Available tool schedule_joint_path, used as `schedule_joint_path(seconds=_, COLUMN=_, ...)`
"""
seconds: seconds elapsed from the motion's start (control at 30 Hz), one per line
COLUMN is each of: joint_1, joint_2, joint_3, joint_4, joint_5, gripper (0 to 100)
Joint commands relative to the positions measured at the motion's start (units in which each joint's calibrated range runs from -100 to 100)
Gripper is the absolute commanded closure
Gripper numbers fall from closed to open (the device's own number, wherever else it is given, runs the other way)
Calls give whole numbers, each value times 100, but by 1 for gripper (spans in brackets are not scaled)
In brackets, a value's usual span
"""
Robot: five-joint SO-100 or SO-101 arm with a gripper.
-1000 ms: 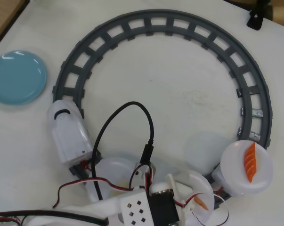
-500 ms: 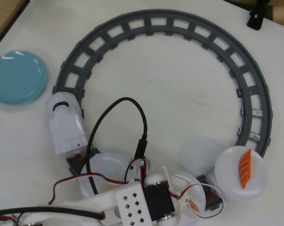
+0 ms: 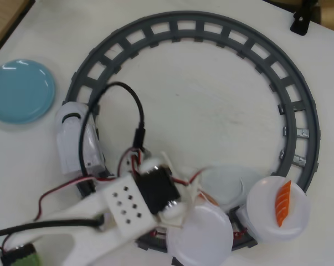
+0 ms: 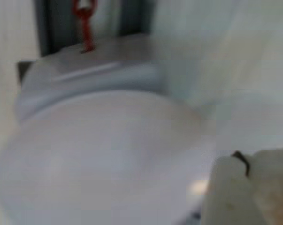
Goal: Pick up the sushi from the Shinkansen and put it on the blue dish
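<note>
Overhead view: the white arm point(image 3: 117, 210) reaches in from the lower left, and its gripper point(image 3: 190, 206) sits low over the train's plates at the bottom of the round grey track point(image 3: 211, 30). The fingers are hidden among wires and white plastic, so I cannot tell how far apart they are or whether they grip anything. A sliver of orange point(image 3: 209, 197) shows just beside them, too small to name. The Shinkansen point(image 3: 77, 138) stands on the left of the track, its nose toward the top. Three white plates are seen: one point(image 3: 203, 235) right under the gripper, one point(image 3: 229, 185) partly covered, and one point(image 3: 266, 213) at the right carrying one sushi point(image 3: 283, 203). The one blue dish point(image 3: 20, 91) lies off the track at upper left, well apart.

Wrist view: badly blurred. A large pale plate point(image 4: 99, 159) fills the frame, a pale gripper part point(image 4: 249, 187) is cut off at the lower right corner, and a red coupling hook shows at top.
</note>
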Motion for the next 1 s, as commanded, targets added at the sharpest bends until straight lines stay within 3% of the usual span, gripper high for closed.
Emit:
schedule_joint_path(seconds=0.0, joint_1=-875, joint_2=-676, joint_3=-673, joint_4=529, joint_5=-215, gripper=97)
schedule_joint_path(seconds=0.3, joint_1=-3551, joint_2=-826, joint_3=-619, joint_4=1056, joint_5=-989, gripper=97)
schedule_joint_path(seconds=0.97, joint_1=-6517, joint_2=-610, joint_3=1906, joint_4=-1543, joint_5=-1690, gripper=97)
